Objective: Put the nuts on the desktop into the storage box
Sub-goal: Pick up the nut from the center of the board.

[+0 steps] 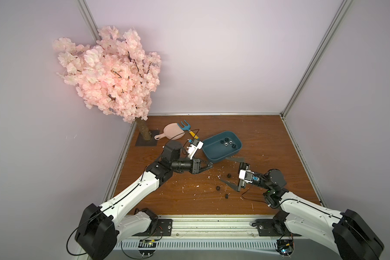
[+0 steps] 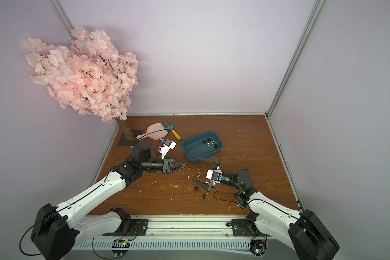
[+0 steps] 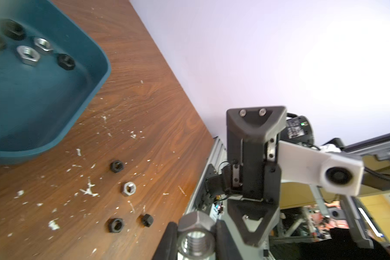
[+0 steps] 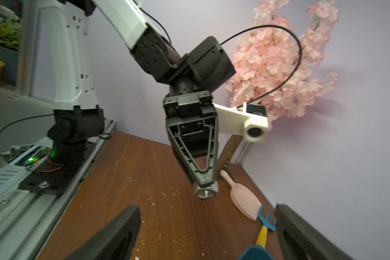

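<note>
Brown wood-grain desktop [image 1: 178, 200], scuffed white.

Nearest the base rail: loose nuts [image 1: 217, 188], small hexagonal metal ones, lie on the board on the right arm's side. The left wrist view shows four, three black and one silver loose nut [image 3: 129, 188]. The top left view shows only three black ones.

Right gripper [image 1: 223, 169]: jaws spread wide, nothing held. In a top view one black nut [image 1: 229, 175] lies between its fingers; I cannot tell whether it is touched.

Left gripper [image 4: 205, 181]: jaws narrow, pinching a shiny silver hexagonal nut [image 4: 206, 191] clear of the board. Its tips are just beside the near corner of the storage box.

Storage box [image 1: 214, 150], a shallow dark teal plastic tub, sits mid-board beyond both grippers. Five boxed nuts [image 1: 227, 142], three black and two silver, are grouped toward its far end.

Farther back: pink round dustpan [image 1: 170, 131], blue toy rake with yellow handle [image 1: 188, 128], and a pink artificial blossom tree [image 1: 108, 74] in the far left corner.
</note>
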